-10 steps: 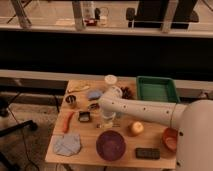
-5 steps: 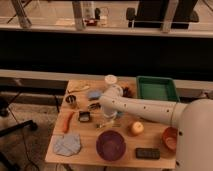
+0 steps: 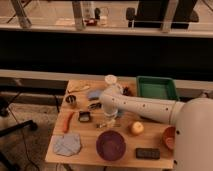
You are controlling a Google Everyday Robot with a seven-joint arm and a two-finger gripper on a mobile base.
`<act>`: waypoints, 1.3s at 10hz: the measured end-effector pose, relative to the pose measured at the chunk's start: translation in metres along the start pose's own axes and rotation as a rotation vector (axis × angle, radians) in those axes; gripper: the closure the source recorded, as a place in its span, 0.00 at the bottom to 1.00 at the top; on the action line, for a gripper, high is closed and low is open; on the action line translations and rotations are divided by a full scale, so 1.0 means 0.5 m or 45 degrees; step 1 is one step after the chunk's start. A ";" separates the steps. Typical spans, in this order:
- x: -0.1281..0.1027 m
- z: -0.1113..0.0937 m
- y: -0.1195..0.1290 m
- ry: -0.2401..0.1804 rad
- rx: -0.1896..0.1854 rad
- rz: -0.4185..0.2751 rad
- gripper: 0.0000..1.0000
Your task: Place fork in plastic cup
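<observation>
Gripper: centre of wooden table, pointing down, fingers spread, grasping nothing. Fork: flat on table just below gripper, left of apple. Plastic cup: farther back and left, near white lidded jar. Black-handled utensil lies between cup and fork. Purple bowl on near side of fork. Green tray far right.

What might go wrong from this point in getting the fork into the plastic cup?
1. The gripper hangs low over the crowded middle of the table, close to the purple bowl and a yellow fruit; it may knock them.
2. The fork looks thin and lies flat, so a grasp may slip or miss.
3. The plastic cup is small; the long fork could tip it over.
</observation>
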 end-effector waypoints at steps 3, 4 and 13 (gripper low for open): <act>0.000 0.005 0.009 -0.012 -0.017 0.009 0.39; 0.000 0.002 0.011 -0.011 -0.022 0.006 0.47; -0.007 0.002 0.027 -0.032 -0.031 -0.002 0.69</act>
